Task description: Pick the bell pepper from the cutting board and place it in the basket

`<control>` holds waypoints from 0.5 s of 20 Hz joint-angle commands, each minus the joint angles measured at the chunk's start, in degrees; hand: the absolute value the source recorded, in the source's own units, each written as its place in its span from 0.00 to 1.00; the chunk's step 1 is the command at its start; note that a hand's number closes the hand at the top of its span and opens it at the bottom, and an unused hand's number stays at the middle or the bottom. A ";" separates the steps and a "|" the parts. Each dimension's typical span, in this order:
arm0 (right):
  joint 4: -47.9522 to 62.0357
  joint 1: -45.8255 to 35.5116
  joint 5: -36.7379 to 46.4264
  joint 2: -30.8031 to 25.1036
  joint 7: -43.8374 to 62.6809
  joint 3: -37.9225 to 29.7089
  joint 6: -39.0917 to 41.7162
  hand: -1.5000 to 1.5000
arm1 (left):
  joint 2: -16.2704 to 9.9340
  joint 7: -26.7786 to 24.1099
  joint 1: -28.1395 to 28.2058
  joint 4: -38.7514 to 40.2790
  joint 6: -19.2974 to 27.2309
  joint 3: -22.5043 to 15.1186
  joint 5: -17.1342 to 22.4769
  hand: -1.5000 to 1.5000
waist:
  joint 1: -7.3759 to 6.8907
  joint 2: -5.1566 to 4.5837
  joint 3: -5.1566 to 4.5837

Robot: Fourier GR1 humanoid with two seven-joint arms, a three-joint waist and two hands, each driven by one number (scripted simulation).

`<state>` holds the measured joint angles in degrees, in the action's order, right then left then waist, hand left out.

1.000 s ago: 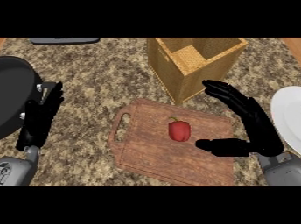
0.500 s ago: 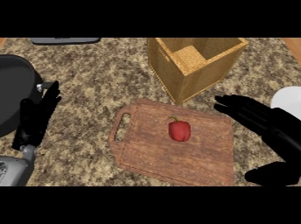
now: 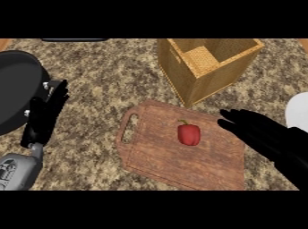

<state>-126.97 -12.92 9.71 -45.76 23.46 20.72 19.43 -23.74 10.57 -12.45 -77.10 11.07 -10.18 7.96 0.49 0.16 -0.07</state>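
A red bell pepper (image 3: pixel 189 134) lies near the middle of the wooden cutting board (image 3: pixel 162 154). Behind the board stands a tall woven basket (image 3: pixel 206 67), its mouth showing nothing inside. My right hand (image 3: pixel 269 136) is open, fingers straight, over the board's right edge. Its fingertips (image 3: pixel 228 117) are a short way right of the pepper and apart from it. My left hand (image 3: pixel 45 114) rests open at the left, fingers up, beside the pan.
A black frying pan (image 3: pixel 5 96) sits at the left edge, just behind the left hand. A white plate (image 3: pixel 306 112) with something green at its edge shows at the right. A dark object (image 3: pixel 74 40) lies at the counter's far edge.
My right hand has drawn back toward the lower right and straightened out, then shifted left over the board's edge toward the pepper. The left hand and the pepper have stayed put.
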 commanded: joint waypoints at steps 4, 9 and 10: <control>-1.35 3.78 5.71 5.78 0.02 -4.39 0.17 0.00 | 0.80 -2.62 -0.85 3.87 -3.07 3.65 -1.48 0.50 | -0.19 -0.18 0.07; 5.62 5.66 15.02 10.03 -7.44 -2.88 -1.39 0.00 | 0.49 5.08 -4.10 -0.46 -4.77 5.14 -1.54 0.50 | -0.40 -0.18 0.11; 6.36 4.39 13.74 10.99 -7.35 -5.19 0.83 0.00 | 4.07 1.74 -3.48 1.50 -3.60 4.03 -3.56 0.50 | -0.38 -0.19 0.08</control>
<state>-124.31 -9.30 20.35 -37.17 20.19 17.50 19.58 -21.53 12.03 -14.03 -77.00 8.40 -7.14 5.33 0.11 0.02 0.00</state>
